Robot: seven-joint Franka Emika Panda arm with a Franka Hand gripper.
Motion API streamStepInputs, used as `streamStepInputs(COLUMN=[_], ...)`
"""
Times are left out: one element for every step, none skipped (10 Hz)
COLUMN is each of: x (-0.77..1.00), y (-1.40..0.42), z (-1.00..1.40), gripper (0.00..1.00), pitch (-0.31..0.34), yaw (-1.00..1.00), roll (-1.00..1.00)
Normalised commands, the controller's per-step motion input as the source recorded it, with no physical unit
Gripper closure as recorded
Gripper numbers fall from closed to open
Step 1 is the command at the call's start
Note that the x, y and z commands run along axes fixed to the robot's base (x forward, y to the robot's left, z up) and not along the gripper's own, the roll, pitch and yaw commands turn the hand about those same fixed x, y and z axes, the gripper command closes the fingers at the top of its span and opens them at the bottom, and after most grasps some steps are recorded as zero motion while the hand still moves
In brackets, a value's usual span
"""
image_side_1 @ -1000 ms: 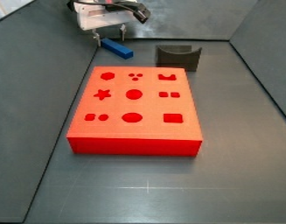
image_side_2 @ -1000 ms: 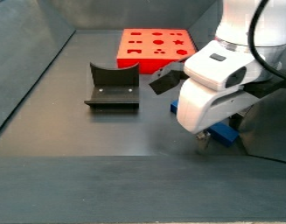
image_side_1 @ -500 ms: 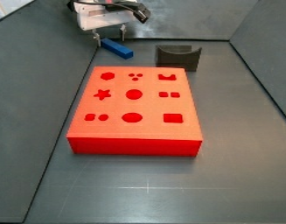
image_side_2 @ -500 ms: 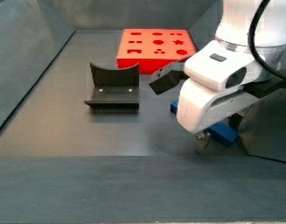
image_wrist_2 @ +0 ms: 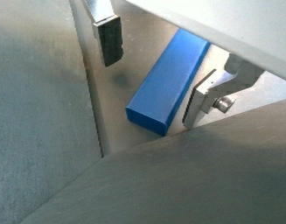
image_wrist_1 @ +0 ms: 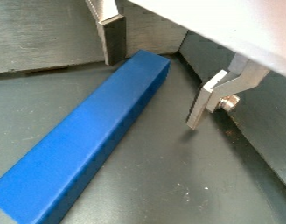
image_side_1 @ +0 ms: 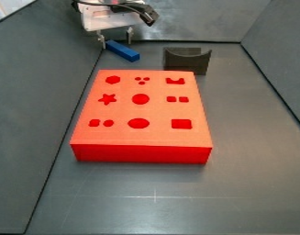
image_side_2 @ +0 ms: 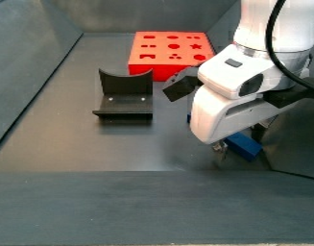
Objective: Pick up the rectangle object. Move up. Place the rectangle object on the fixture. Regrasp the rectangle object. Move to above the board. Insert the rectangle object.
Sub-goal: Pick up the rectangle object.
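Rectangle object (image_wrist_1: 93,144): blue bar, flat on the grey floor by the wall, beyond the board (image_side_1: 142,112) and apart from the fixture (image_side_1: 186,60). Gripper (image_wrist_1: 159,66): low over one end of the bar, jaws apart, fingers (image_wrist_1: 211,98) straddling it, not clamped.

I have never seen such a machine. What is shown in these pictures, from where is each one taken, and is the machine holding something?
This is a robot arm whose gripper has two flat silver fingers with dark pads. Two pictures come from cameras on its wrist, looking down past the fingers; two come from cameras beside the table. In both wrist views the blue rectangle object lies on the grey floor between the open fingers, with gaps on both sides, so nothing is held yet. In a side view the red board with shaped holes lies flat, and the dark fixture stands beyond it. The gripper is down at the blue bar, near the wall.
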Motion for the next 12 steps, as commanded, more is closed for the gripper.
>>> streamStepInputs(x=[-0.06, 0.00, 0.00, 0.00, 0.00, 0.00, 0.00, 0.00, 0.00, 0.00, 0.00, 0.00], y=[0.07, 0.00, 0.00, -0.02, 0.00, 0.00, 0.00, 0.00, 0.00, 0.00, 0.00, 0.00], z=[-0.57, -0.46, -0.30, -0.03, 0.00, 0.00, 0.00, 0.00, 0.00, 0.00, 0.00, 0.00], gripper=[0.00, 0.00, 0.00, 0.00, 0.00, 1.00, 1.00, 1.00, 1.00, 1.00, 1.00, 1.00], pitch=[0.046, 0.000, 0.000, -0.027, 0.010, 0.023, 0.000, 0.000, 0.000, 0.000, 0.000, 0.000], yaw=[0.40, 0.52, 0.49, 0.05, 0.00, 0.00, 0.00, 0.00, 0.00, 0.00, 0.00, 0.00], roll=[-0.25, -0.22, -0.14, -0.01, 0.00, 0.00, 0.00, 0.00, 0.00, 0.00, 0.00, 0.00])
